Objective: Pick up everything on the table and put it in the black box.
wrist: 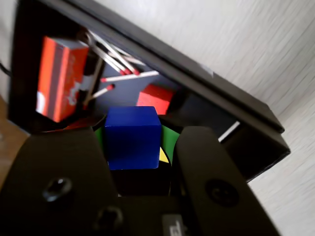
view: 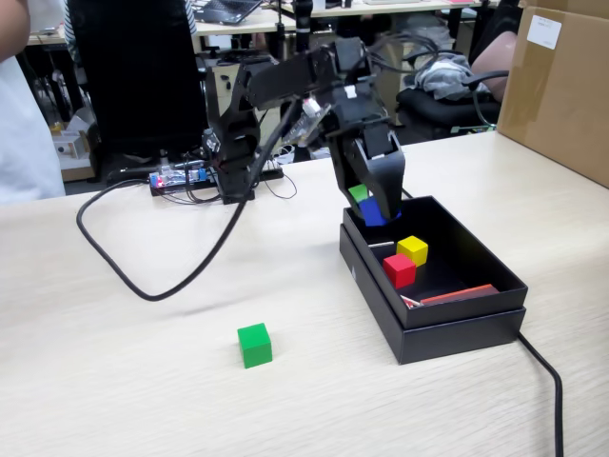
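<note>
So the black hobby arm is reaching over the shallow matte black cardboard box (view: pixel 457 328) that sits in its own lid on the light beige wood-grain tabletop (view: pixel 114 381). Its green-tipped black gripper (view: pixel 372 208) hangs just above the box's far left corner in the fixed view, and it's got the small solid blue cube (view: pixel 373 213) pinched between the jaws. The wrist view shows that best: the blue cube (wrist: pixel 133 137) sits snug between the two black fingers (wrist: pixel 206 172), the jaws closed only as far as the cube's width, with green pads showing beside it.

Inside the box, the small yellow cube (view: pixel 412 249) and the small red cube (view: pixel 400 270) are touching each other near the middle, the red one nearer the camera. From the wrist camera I can see the red cube (wrist: pixel 154 99) past the blue one, plus just a sliver of yellow (wrist: pixel 163 156) peeking out under it. There's also a red-edged strip (view: pixel 457 294) lying along the near side of the box. In the wrist view that end holds a red matchbox-looking thing (wrist: pixel 59 78) with a few red-tipped matches (wrist: pixel 123 76) scattered next to it.

The small green cube (view: pixel 254 345) is out on the table, well apart from the box on its left in the fixed view. A thick black cable (view: pixel 152 286) loops across the table behind it, and a big brown cardboard carton (view: pixel 561 86) sits at the far right.
</note>
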{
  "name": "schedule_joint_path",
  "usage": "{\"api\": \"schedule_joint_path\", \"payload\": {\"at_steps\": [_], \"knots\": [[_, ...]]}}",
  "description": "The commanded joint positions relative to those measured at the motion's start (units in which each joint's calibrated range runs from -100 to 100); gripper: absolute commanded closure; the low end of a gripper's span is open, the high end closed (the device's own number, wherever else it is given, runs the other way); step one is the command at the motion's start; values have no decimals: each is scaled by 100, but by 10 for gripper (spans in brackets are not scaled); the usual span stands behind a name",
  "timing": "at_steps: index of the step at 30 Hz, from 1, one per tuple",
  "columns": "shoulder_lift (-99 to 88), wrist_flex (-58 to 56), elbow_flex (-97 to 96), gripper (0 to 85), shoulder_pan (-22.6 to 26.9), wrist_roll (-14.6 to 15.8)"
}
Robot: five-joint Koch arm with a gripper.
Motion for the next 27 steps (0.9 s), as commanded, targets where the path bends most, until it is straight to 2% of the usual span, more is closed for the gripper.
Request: {"api": "schedule_joint_path", "payload": {"at_steps": [1,7,11,13,14,21,27], "knots": [[327,75,528,815,190,73],[1039,75,737,802,381,200],[993,-80,637,580,357,210],[591,-158,428,485,288,200],[385,-158,356,471,254,195],[-1348,-158,320,472,-215,-107],[-1692,-158,510,438,-1114,-449]]}}
